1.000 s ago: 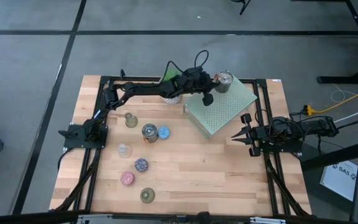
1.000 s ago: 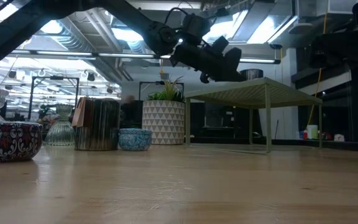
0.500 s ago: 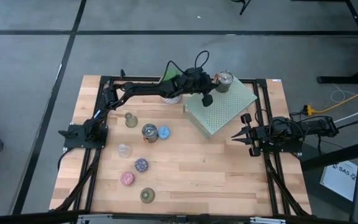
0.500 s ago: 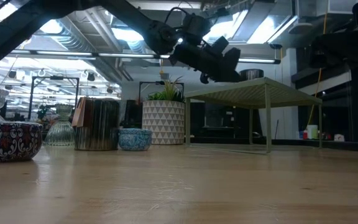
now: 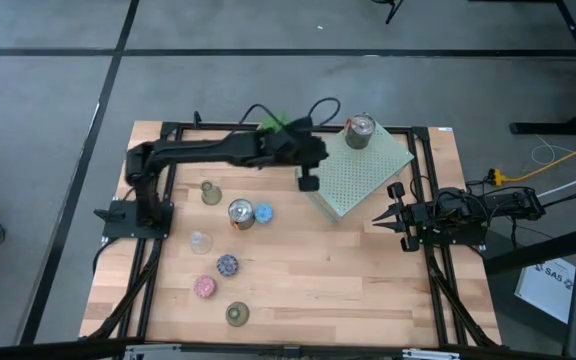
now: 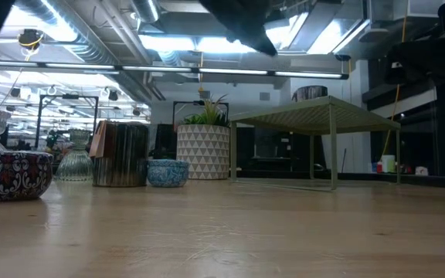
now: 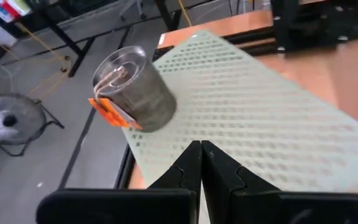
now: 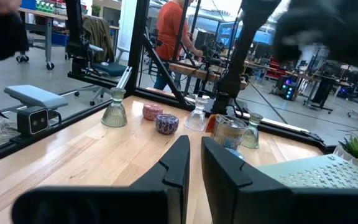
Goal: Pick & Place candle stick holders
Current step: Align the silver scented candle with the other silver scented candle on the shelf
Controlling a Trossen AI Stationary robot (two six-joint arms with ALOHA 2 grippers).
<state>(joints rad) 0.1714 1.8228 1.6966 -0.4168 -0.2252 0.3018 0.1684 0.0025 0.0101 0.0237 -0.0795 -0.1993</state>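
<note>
One shiny silver candle stick holder (image 5: 359,130) with an orange tag stands upright on the far corner of the pale green perforated slab (image 5: 363,175); the left wrist view shows that holder (image 7: 132,87) too. Several more holders stand on the table's left half, among them a silver one (image 5: 239,213), a blue one (image 5: 263,212) and a pink one (image 5: 204,287). My left gripper (image 5: 324,150) hangs shut and empty above the slab's left edge, well short of the holder on it. My right gripper (image 5: 375,217) rests at the right edge, its fingers together and empty.
A green plant in a white patterned pot (image 6: 205,150) stands at the table's far edge, under my left arm. Black frame rails (image 5: 420,160) run along the table's sides. A person in an orange top (image 8: 169,31) stands in the room beyond the table.
My left gripper has drawn back from the silver holder on the slab toward the table's left edge and risen, rolling a little, and has stayed shut. The holder has kept its place on the slab.
</note>
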